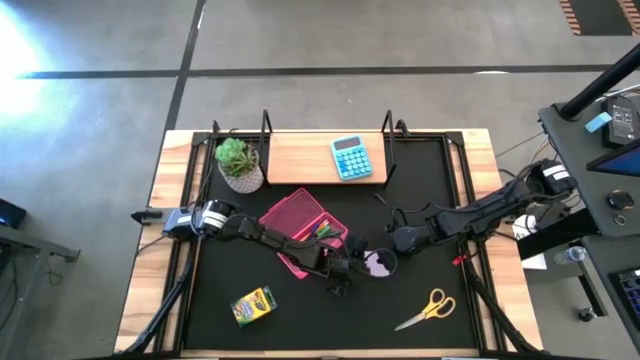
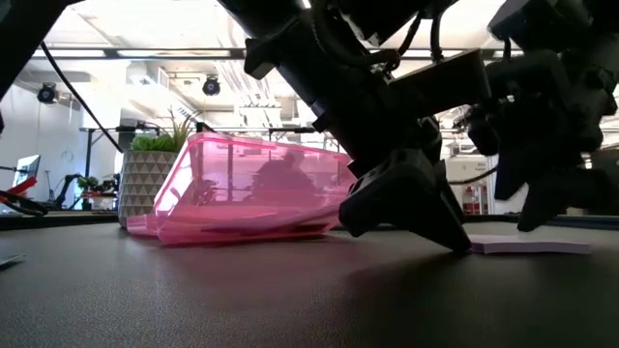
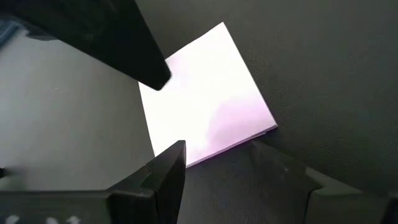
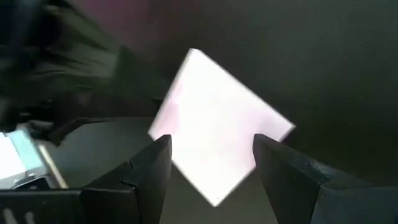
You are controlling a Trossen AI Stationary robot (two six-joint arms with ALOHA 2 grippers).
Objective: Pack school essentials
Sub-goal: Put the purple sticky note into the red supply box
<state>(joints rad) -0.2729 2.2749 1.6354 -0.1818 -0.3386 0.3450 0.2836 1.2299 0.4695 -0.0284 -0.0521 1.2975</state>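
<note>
Both of my grippers converge on one item at the middle of the black mat (image 1: 300, 330): a pale lilac pad of sticky notes (image 1: 378, 263), square, thin and flat, lying just right of the open pink pencil case (image 1: 300, 222). My right gripper (image 4: 211, 158) stands directly over the pad, its fingers spread wide with the pad's corners showing between and beyond them; nothing is held. The pad sits turned cornerwise to those fingers, so I judge a grip across its flat sides would need a wrist turn first. My left gripper (image 3: 171, 115) comes in from the left, its fingers parted to a moderate gap and empty, one tip over the pad's near-left edge. In the low view the pad (image 2: 530, 246) lies flat on the mat with the left fingers angled down beside it. Both tools are about equally near; the right one is better centred. The pad is a low paper block with crisp edges and little height to catch, which I judge makes it awkward to lift. The case is translucent rigid plastic, hinged open, with pencils inside. The scissors (image 1: 430, 308), yellow-handled, lie near right; the crayon box (image 1: 252, 305), yellow-green card, lies near left, both well apart from the tools.
</note>
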